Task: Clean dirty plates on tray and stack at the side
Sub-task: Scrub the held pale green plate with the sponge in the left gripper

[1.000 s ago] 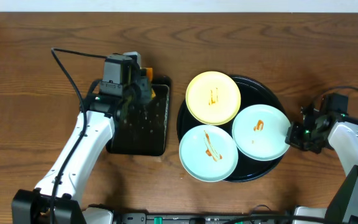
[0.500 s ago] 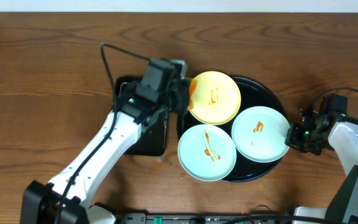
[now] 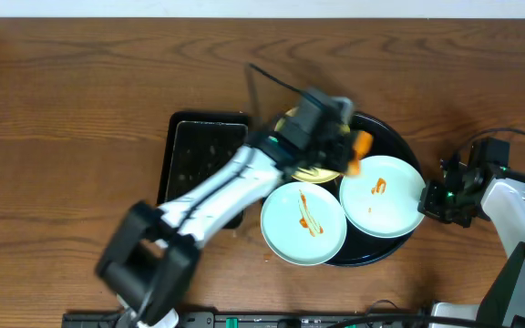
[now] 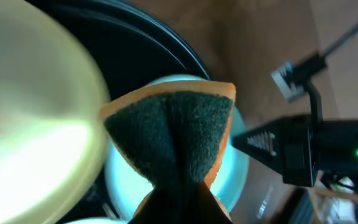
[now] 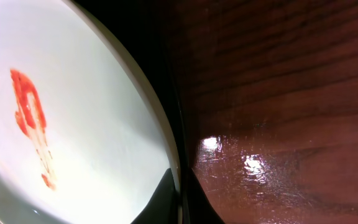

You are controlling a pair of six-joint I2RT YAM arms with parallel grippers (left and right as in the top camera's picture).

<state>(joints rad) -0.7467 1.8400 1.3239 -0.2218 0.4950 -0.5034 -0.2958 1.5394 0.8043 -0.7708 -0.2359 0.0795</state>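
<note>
Left arm is reaching across the tray [image 3: 399, 138], left fingers [image 3: 343, 145] clamping an orange sponge [image 3: 361, 144]. In the left wrist view the sponge [image 4: 169, 134] is showing its dark green scrub face with an orange edge, pinched into a fold at the bottom of the frame. It is hanging over the gap between the yellow plate [image 3: 292, 121] and the right mint plate [image 3: 386, 205]. Can't tell if it is touching either one.

The arm is covering most of the yellow plate, which is sitting at the back left of the tray. The front mint plate [image 3: 303, 228] is sitting at the tray's front left, overhanging the rim and carrying an orange-red smear. The right mint plate is sitting on the tray's right side, also smeared.

Right fingers [image 3: 434, 196] are sitting at the right mint plate's outer edge. In the right wrist view they [image 5: 160, 199] are gripping the rim, one dark finger on each side of it. The sauce smear [image 5: 30, 115] is showing on the plate face, with table [image 5: 278, 93] wood beyond.

The sponge tray [image 3: 199, 150] is lying on the table just left of the tray.
</note>
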